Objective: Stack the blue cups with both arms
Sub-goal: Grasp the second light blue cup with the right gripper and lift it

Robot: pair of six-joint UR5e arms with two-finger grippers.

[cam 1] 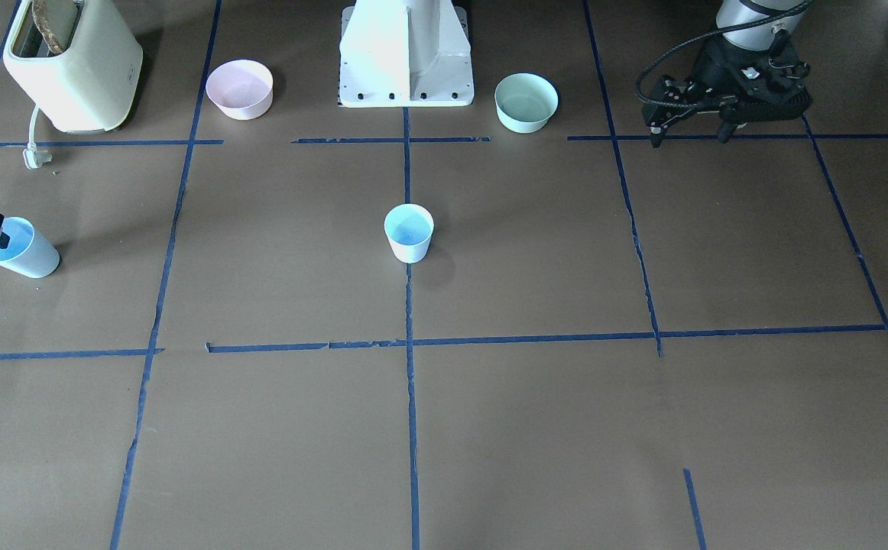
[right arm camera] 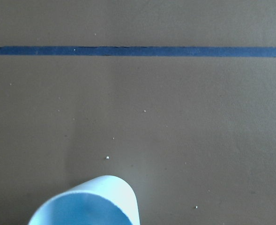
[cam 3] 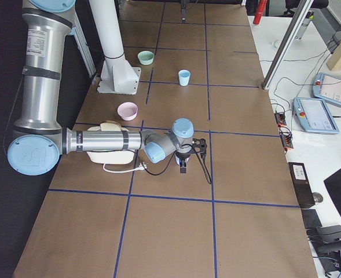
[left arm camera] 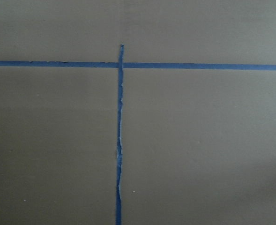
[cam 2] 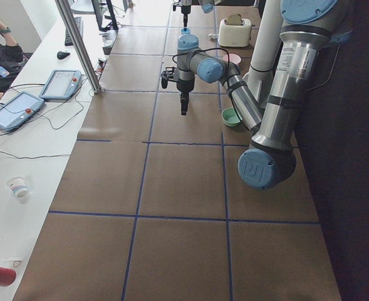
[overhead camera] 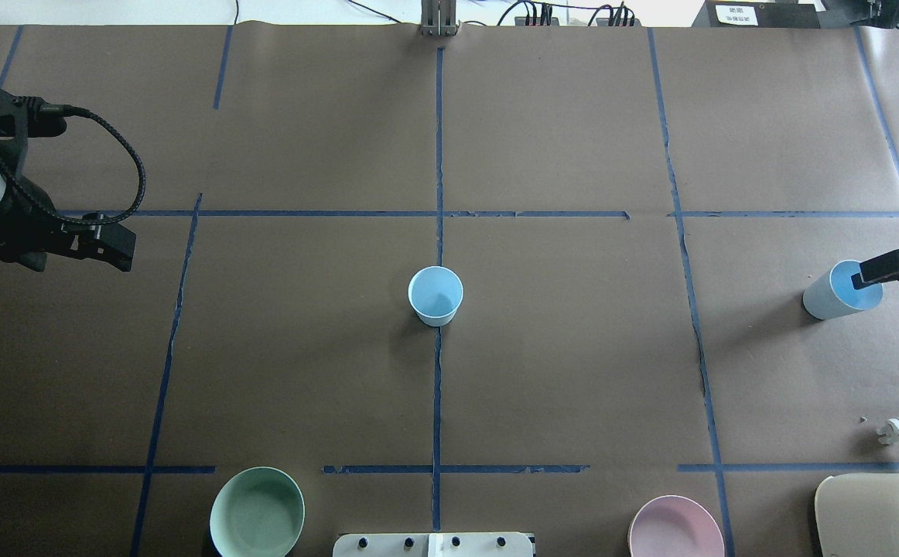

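An empty blue cup is entered at its rim by the right gripper, but the fingers are still open. The left gripper is spread wide.

Overhead and front views face each other, steeply down, sharing the free-standing blue cup. Wrist cameras look down, close.

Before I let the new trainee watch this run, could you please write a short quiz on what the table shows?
1. True or false: the centre blue cup stands upright, touched by neither gripper.
2. Which gripper is at the other blue cup's rim? A left, B right, C neither.
3. What colour is the bowl nearest the toaster?
Key: 1 true; 2 B, the right gripper; 3 pink.
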